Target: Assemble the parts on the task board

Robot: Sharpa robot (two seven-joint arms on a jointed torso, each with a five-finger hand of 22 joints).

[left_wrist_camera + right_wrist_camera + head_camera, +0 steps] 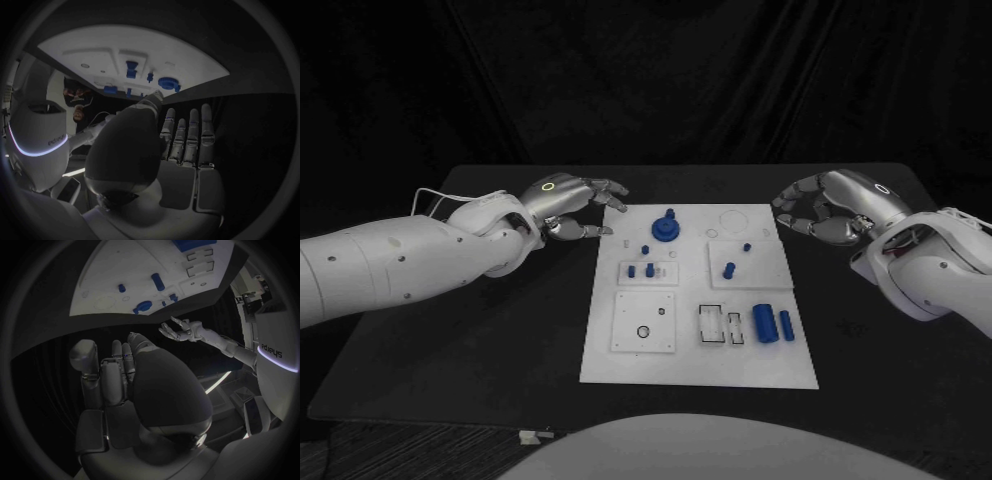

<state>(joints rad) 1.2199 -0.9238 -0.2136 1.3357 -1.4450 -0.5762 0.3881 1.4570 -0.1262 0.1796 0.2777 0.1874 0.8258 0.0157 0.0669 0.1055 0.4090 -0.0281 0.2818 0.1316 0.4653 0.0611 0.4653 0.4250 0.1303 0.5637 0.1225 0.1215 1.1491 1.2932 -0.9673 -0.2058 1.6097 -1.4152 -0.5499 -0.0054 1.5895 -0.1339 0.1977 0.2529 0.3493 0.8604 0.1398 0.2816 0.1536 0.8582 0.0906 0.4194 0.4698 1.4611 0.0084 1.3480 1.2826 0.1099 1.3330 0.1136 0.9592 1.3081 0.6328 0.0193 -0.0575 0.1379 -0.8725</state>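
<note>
Across the middle of the head view lies the white task board (698, 370), flat on the black worktop (444, 330). A blue round part with a knob (666, 229) stands near the board's upper left corner. Small blue pegs (642, 270) sit below it, another peg (730, 268) stands right of centre, and two blue cylinders (770, 322) lie at the lower right beside two empty rectangular slots (723, 323). The left hand (571, 207) hangs at the upper left, just off the board's left edge and level with the round part, fingers apart and holding nothing. The right hand (822, 208) hangs at the upper right, just off the board's right edge, fingers curled loosely, nothing in them.

From the left wrist, the left hand (181, 140) shows its fingers straight and side by side, the thumb set apart, all bare. The task board (94, 60) lies beyond the fingertips, apart from them, the round part (168, 83) nearest. The writing here reads 'Sharpa'.

From the right wrist, the right hand (119, 375) shows its fingers close together and empty, clear of the task board (100, 275) beyond them. The round part (144, 305) sits near the board's closer edge. The left hand (177, 330) appears past the board, fingers spread. Writing on the robot's white body reads 'Sharpa'.
</note>
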